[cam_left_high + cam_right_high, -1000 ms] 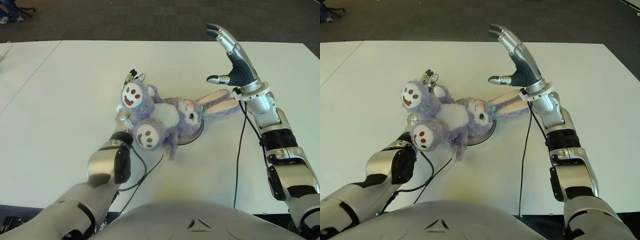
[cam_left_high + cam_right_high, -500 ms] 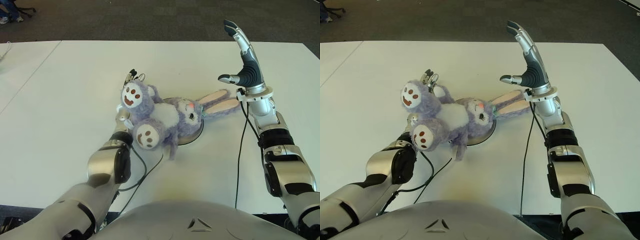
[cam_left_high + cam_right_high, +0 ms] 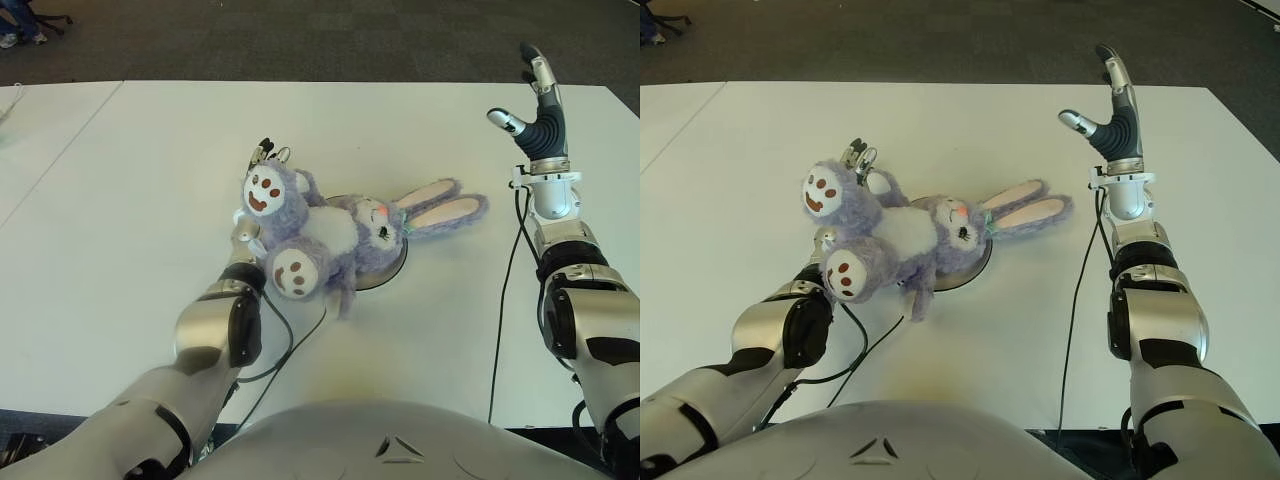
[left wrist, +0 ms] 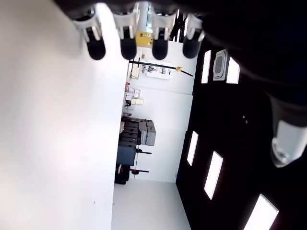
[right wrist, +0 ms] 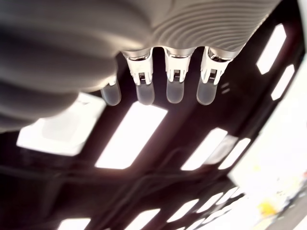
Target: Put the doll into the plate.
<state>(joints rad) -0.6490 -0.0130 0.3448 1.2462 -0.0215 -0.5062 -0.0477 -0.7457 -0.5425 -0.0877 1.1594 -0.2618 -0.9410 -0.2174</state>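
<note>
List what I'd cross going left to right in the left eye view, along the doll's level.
Left hand fingertips showing behind the doll's feet → doll lying over the plate → doll's ears → right hand, open and raised over the table.

Even bright overhead light; soft shadows; ceiling lamps glare, wrist views blurred.

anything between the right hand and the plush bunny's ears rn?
Nothing. In the left eye view, only bare white table and a black cable running down the forearm separate the raised, open right hand from the purple plush bunny lying across the round plate.
</note>
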